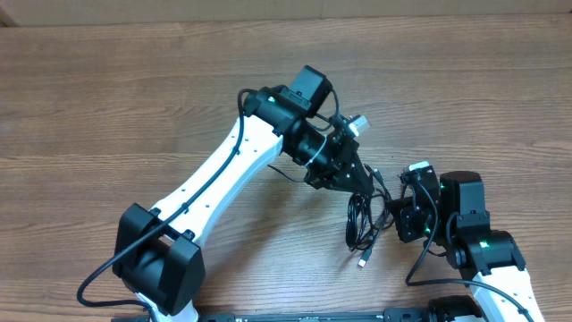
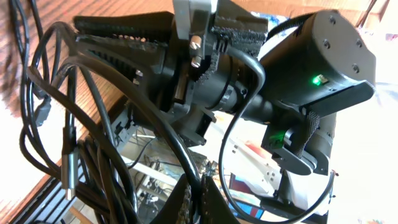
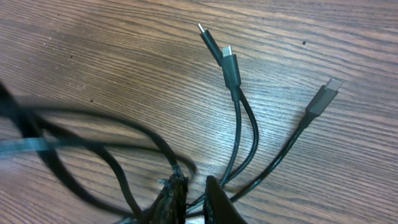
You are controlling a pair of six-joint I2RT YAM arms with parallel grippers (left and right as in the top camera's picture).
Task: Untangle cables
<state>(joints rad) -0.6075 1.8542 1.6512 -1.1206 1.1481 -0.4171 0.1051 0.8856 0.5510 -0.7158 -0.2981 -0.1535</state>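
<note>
Thin black cables [image 1: 360,222] hang in a tangled bunch between my two grippers, and one silver plug [image 1: 363,262] hangs above the wood below. My left gripper [image 1: 361,183] is shut on a strand at the top of the bunch; in the left wrist view its jaws [image 2: 200,200] pinch one black cable, with loops [image 2: 93,124] and a silver-tipped plug [image 2: 69,168] to the left. My right gripper [image 1: 394,215] holds the bunch from the right. In the right wrist view it [image 3: 196,200] is shut on several strands, whose plug ends [image 3: 231,65] [image 3: 323,98] fan out over the table.
The wooden table [image 1: 134,98] stretches to the left and back. The right arm's black wrist with a green light [image 2: 320,68] sits close in front of the left wrist camera. Thicker black arm cables [image 1: 98,273] loop near the left arm's base.
</note>
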